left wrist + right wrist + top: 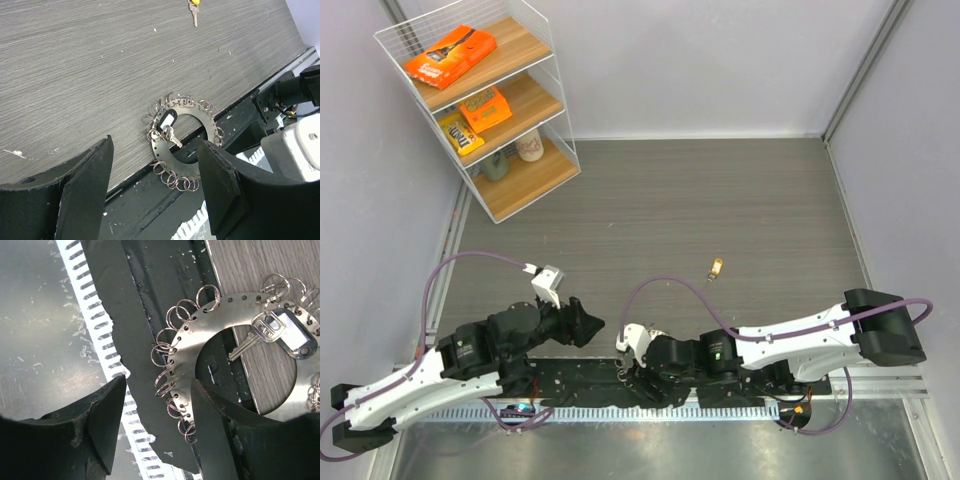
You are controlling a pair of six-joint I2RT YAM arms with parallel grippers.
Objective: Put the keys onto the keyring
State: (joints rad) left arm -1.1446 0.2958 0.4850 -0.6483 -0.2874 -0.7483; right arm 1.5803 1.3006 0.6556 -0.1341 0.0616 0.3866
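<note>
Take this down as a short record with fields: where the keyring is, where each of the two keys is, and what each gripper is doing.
keyring: flat metal loop edged with small split rings, at the table's near edge, partly over the black rail
silvery key: lying on the keyring beside a dark tag; attachment unclear
brass key: loose on the table, apart from the keyring
left gripper: open, empty, short of the keyring
right gripper: open, keyring's ringed edge between its fingers
</note>
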